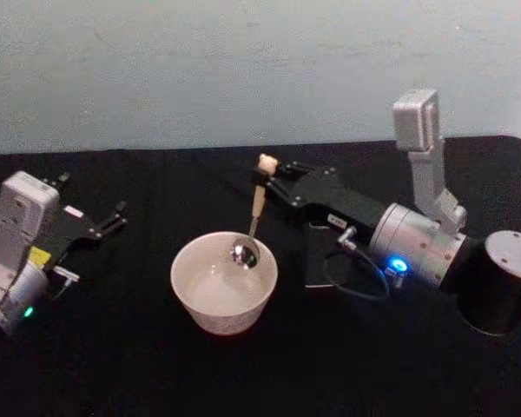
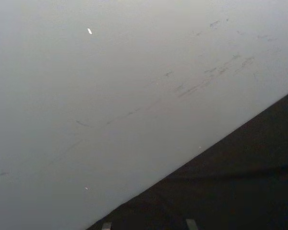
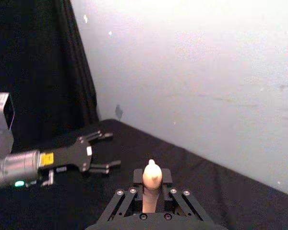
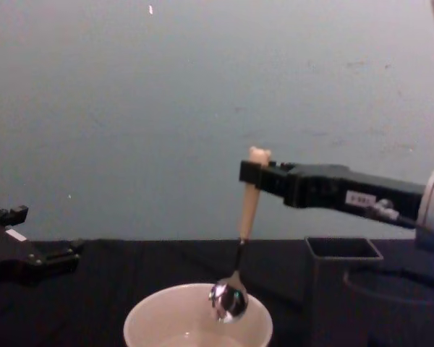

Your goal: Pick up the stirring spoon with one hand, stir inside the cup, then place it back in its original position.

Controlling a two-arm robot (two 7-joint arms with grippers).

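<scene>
Pinch near the bear-head top is judged right for the slim beige-handled, metal-bowled stirring spoon (image 1: 253,219), probably light and slippery, clamped by the right gripper (image 1: 265,174), jaws narrow, its bowl dipped in the wide cream round cup (image 1: 224,321); the left gripper (image 1: 116,217) is parked at left, jaws wide.

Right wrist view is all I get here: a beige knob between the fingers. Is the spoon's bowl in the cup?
Observer: Yes. The right gripper holds the stirring spoon nearly upright, its metal bowl just inside the cup, near the far rim.
Operator: And the holder?
Observer: The dark grey holder stands just right of the cup.
Operator: Left arm involved?
Observer: No; the left gripper sits open, left of the cup, apart from it.
</scene>
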